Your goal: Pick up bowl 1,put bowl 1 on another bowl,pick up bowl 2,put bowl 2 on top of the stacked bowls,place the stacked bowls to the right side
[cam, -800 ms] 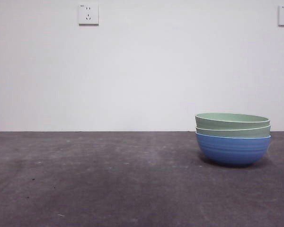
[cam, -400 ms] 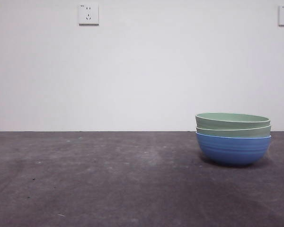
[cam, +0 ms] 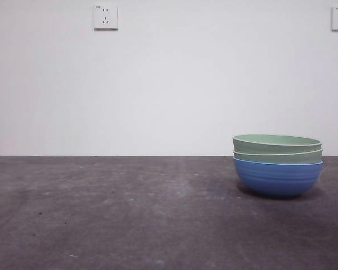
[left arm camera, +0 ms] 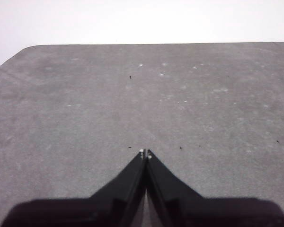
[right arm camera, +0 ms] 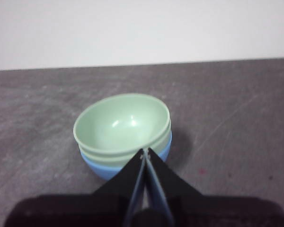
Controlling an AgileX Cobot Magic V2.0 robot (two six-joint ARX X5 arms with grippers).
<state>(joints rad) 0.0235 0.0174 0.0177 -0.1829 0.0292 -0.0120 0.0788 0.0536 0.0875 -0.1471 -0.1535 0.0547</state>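
The stacked bowls (cam: 277, 163) stand on the right of the grey table: two pale green ridged bowls (cam: 276, 147) nested in the blue bowl (cam: 278, 177). The right wrist view shows the same stack (right arm camera: 120, 125) from above, the top green bowl empty. My right gripper (right arm camera: 145, 151) is shut and empty, held back from and above the stack's near rim. My left gripper (left arm camera: 145, 153) is shut with nothing in it, over bare table away from the bowls. Neither arm shows in the front view.
The grey table (cam: 129, 214) runs to a white wall with two sockets (cam: 105, 17). In the left wrist view the table's far edge and a cut corner (left arm camera: 19, 52) show.
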